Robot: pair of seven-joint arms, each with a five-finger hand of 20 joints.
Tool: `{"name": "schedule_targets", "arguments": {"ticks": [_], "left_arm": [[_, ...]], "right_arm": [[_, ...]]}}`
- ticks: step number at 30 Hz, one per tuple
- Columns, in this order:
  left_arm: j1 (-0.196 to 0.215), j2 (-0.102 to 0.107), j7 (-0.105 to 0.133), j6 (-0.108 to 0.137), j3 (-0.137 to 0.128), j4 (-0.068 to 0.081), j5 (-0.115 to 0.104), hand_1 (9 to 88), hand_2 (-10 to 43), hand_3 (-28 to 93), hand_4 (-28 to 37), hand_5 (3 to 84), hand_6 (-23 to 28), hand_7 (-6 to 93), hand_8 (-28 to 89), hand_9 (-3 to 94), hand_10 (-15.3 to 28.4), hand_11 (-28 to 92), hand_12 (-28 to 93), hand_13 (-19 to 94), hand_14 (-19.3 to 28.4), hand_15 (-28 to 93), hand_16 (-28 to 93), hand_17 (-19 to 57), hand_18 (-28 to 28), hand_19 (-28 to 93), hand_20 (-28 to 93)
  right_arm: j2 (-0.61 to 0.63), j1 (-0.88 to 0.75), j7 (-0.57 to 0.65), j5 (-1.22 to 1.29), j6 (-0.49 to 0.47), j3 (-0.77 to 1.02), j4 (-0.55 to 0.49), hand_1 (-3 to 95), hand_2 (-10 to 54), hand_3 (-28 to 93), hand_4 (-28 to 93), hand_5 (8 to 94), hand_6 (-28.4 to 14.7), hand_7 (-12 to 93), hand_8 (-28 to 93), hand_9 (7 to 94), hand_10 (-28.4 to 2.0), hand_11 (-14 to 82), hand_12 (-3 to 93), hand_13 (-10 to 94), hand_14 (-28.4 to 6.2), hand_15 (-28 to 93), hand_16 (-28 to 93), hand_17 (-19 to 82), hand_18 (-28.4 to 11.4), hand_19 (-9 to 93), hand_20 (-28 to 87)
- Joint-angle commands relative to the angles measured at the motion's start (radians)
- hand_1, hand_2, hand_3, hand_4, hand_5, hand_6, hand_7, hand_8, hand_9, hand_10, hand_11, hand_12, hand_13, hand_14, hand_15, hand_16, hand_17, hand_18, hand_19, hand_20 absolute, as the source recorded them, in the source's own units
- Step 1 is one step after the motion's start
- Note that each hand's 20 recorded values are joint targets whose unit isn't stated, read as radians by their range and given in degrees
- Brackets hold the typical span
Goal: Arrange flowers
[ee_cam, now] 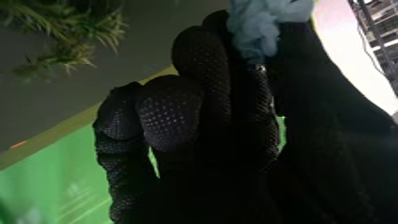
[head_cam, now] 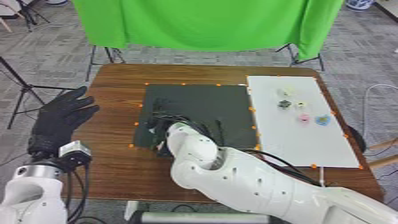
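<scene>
The right hand (head_cam: pixel 167 121) pinches a pale blue flower (ee_cam: pixel 256 25) in its fingers above the dark mat (head_cam: pixel 200 95); the left hand (head_cam: pixel 58 120), fingers open, hangs by the worktop (head_cam: pixel 111 165); small flowers (head_cam: pixel 304 118) dot a white sheet (head_cam: pixel 302 145).

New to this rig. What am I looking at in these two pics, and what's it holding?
It's a two-armed robot whose hands wear black gloves. The head view looks forward and down at the brown table: the left hand is open at the left side, while the right arm reaches over a dark mat. On the right, small flowers lie on a white sheet.

The right wrist view comes from a camera on that arm. There the right hand pinches what looks like a pale blue flower; green foliage shows too.
</scene>
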Motion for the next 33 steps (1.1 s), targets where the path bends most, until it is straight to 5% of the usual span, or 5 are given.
{"name": "schedule_targets", "arguments": {"ticks": [1,19,27,28,33], "left_arm": [[-0.011,0.003,-0.02,-0.021,-0.001,0.008,0.007,25.6,5.2,83,-18.7,42.6,11.8,15.6,-10,39.4,20.2,28,9,30,27.3,53,-11,-6.1,23.9,63,-6],[0.012,-0.005,-0.032,-0.027,-0.01,0.0,0.008,25.5,5.2,83,-18.8,42.7,11.8,15.7,-10,39.4,20.3,28,9,30,27.3,53,-11,-6.1,23.9,63,-6],[0.131,-0.009,0.121,0.044,-0.038,-0.03,-0.043,25.6,5.3,83,-18.7,42.7,11.8,15.7,-10,39.4,20.4,28,9,30,27.3,53,-11,-6.1,23.8,63,-6],[0.138,-0.021,0.102,0.042,-0.044,-0.033,-0.036,25.5,5.3,83,-18.7,42.7,11.8,15.7,-10,39.4,20.4,28,9,30,27.3,53,-11,-6.1,23.8,63,-6],[0.236,-0.053,0.138,0.061,-0.075,-0.059,-0.048,25.5,5.3,83,-18.7,42.7,11.8,15.9,-10,39.4,20.3,28,9,30,27.3,53,-11,-6.1,23.9,63,-6]], "right_arm": [[-0.021,-0.031,0.019,-0.011,-0.034,0.036,-0.001,38.8,-9.4,80,-28,73.2,-0.3,26,-3,72.5,-13.6,55.1,19.7,67,-11.5,84,16,26,-25.3,92,36],[-0.033,-0.061,0.036,-0.009,-0.02,0.069,-0.011,28.4,-9.5,80,-28,62.2,-2.7,25,-17,65.4,-14.7,55.7,17.1,62,-12.1,86,13,24,-24.9,92,37],[0.034,0.079,0.008,0.042,0.051,-0.048,-0.02,26.5,-9.5,81,-28,61.5,-2.9,25,-17,64.5,-15.8,55.0,16.5,62,-12.6,86,12,23,-25.0,91,37],[0.041,0.057,0.008,0.036,0.031,-0.028,-0.029,26.4,-9.5,81,-28,61.5,-3.0,25,-17,64.5,-15.9,54.9,16.4,62,-12.8,86,12,23,-25.0,91,37],[0.097,0.047,-0.052,-0.001,-0.017,0.012,-0.081,23.9,-6.1,83,-28,61.0,-3.3,24,-17,63.6,-16.8,53.0,15.7,60,-13.6,85,12,22,-25.0,90,37]]}}
